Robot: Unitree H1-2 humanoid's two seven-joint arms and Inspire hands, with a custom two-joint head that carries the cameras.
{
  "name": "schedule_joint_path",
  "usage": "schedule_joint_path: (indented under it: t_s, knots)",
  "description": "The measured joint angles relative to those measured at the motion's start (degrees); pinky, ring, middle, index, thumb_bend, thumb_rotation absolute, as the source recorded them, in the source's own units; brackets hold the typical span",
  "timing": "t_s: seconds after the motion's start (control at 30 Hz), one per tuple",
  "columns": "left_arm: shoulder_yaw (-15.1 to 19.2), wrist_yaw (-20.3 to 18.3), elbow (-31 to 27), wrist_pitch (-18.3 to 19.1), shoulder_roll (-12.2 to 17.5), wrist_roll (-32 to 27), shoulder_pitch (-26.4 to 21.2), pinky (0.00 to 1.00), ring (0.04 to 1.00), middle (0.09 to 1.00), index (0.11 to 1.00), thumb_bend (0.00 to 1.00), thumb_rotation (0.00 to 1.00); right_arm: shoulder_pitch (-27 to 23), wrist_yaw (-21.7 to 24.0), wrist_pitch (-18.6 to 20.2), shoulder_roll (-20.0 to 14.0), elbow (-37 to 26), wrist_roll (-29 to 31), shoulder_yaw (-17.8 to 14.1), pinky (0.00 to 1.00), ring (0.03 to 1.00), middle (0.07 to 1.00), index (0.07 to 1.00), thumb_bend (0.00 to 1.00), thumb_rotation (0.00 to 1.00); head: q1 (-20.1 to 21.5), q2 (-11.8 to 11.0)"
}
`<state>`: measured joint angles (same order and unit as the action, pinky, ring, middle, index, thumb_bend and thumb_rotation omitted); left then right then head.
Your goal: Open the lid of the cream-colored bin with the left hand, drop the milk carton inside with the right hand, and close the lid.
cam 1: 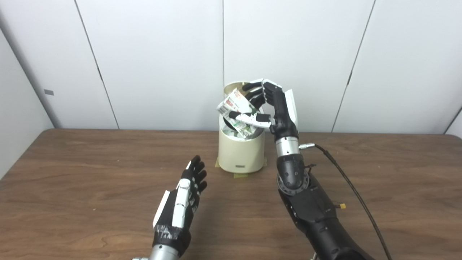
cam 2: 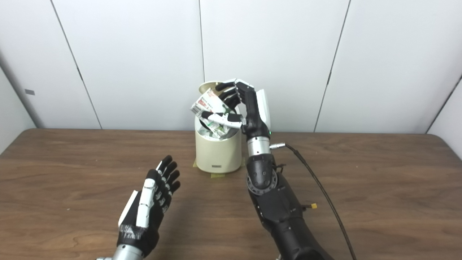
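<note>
- Milk carton (cam 1: 236, 108): tilted, directly above the bin's mouth, lower end dipping toward the opening. I cannot tell whether it touches the rim.
- Right hand (cam 1: 265, 108): grasping the carton, fingers on its far side and the thumb across its near face, wrist standing just right of the bin.
- Cream-colored bin (cam 1: 241, 153): upright on the worktop (cam 1: 90, 162), at the far middle near the wall. Its lid (cam 1: 232, 87) is raised behind the opening, so the mouth is clear. Something light already seems to lie inside the bin; too small to say what.
- Left hand (cam 1: 186, 196): released, holding nothing, fingers spread and pointing toward the bin, in front of the bin and to its left, well apart from it and not on the lid.
- Step in hand, as I judge it: dropping the carton.
- How I would do it well: centre the carton's low end over the mouth, let the fingers go only once it points down inside the rim, then lift the hand straight up clear of the raised lid.
- Risk: a tilted carton may catch on the rim or knock the lid.
</note>
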<state>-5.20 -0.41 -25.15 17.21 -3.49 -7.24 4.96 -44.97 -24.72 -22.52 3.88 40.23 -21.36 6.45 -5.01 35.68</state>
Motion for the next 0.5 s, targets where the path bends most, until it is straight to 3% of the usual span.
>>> schedule_joint_path:
  t_s: [0.33,0.37,0.5]
  knots:
    - [0.63,-0.32,0.08,-2.57,0.03,-2.10,-0.11,0.99,0.987,0.986,0.999,0.61,0.96,0.92,0.20,-0.01,-1.53,-1.45,-4.06,2.85,0.31,0.365,0.418,0.528,0.52,0.01,0.70,-0.26]
    - [0.69,-0.32,0.16,-2.69,0.03,-2.11,-0.13,0.99,0.988,0.987,0.999,0.61,0.96,0.94,0.17,-0.01,-1.67,-1.45,-4.81,3.39,0.31,0.366,0.417,0.527,0.52,0.01,0.53,-1.66]
    - [1.19,-0.38,1.39,-3.46,0.08,-2.76,-0.19,1.00,0.996,0.996,1.000,0.61,0.96,0.94,-0.23,-0.14,-2.33,-1.52,-8.39,5.47,0.32,0.379,0.417,0.529,0.52,0.01,0.70,-1.76]
